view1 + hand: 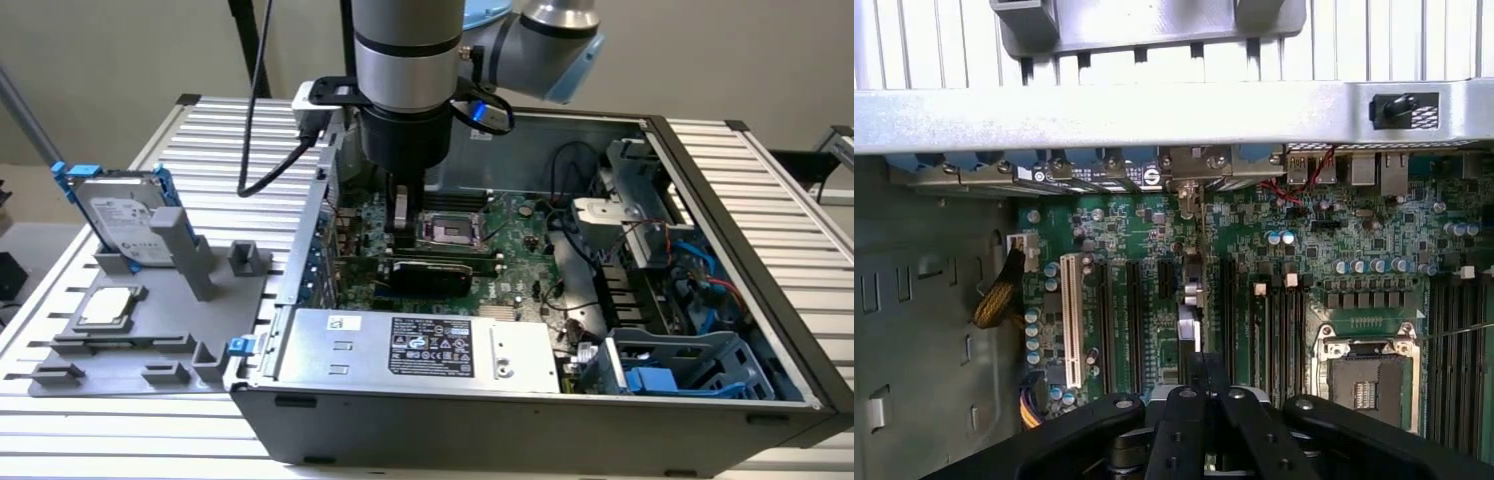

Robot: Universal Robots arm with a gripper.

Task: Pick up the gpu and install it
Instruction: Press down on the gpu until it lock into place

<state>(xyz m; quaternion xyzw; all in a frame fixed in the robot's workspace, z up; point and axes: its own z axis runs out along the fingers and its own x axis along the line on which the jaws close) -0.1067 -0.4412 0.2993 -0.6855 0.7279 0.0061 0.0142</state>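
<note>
The gpu (441,275) stands on edge in an expansion slot of the motherboard (514,225), inside the open computer case (534,430). From the exterior view it looks like a long black strip. In the wrist view the gpu (1192,300) is a thin edge running from the case's rear wall toward my fingers. My gripper (400,245) reaches straight down into the case over the card's end nearest the rear wall. The black fingers (1184,400) meet in a point, so the gripper (1204,365) is shut right above the card's top edge. I cannot tell whether it touches.
On the exterior view's left, a grey fixture (134,350) holds a silver hard drive with blue rails (123,215) and a small square CPU chip (110,305). The power supply (414,345), CPU socket (451,230), cables and a blue drive cage (681,370) crowd the case.
</note>
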